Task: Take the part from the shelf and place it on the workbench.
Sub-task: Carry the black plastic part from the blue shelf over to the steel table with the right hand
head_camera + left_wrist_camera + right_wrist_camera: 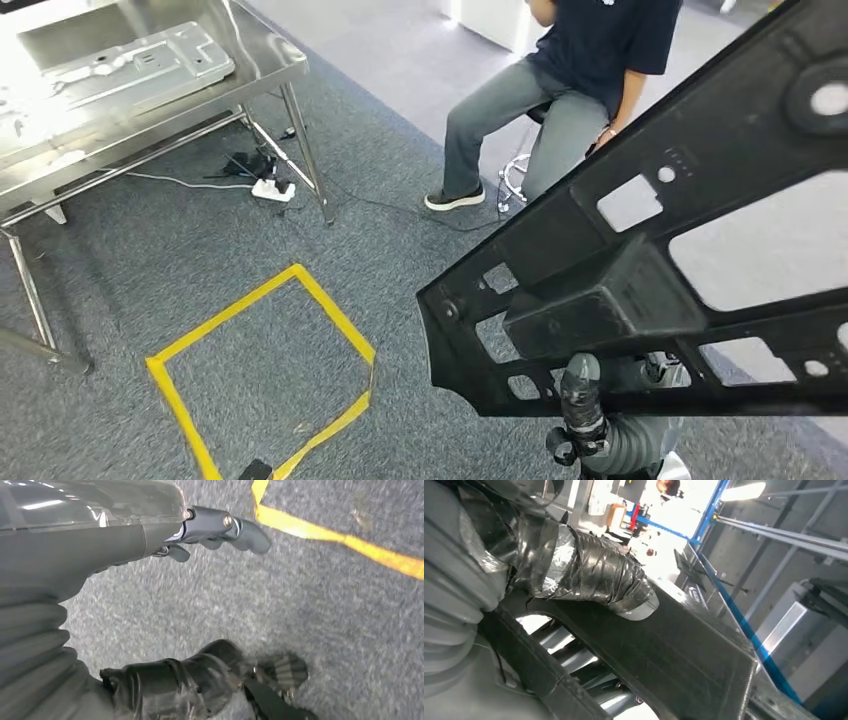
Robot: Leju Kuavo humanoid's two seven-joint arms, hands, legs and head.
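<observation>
We carry the black plastic frame part (640,290) in our right hand (585,405), its taped thumb (594,580) pressed flat on the panel and fingers wrapped beneath. Our left hand (210,532) hangs over the carpet near the yellow tape square (265,370), fingers loosely curled, holding nothing. The steel workbench (275,65) stands well apart; we judge a level, steady carry toward its near edge matters most.
</observation>
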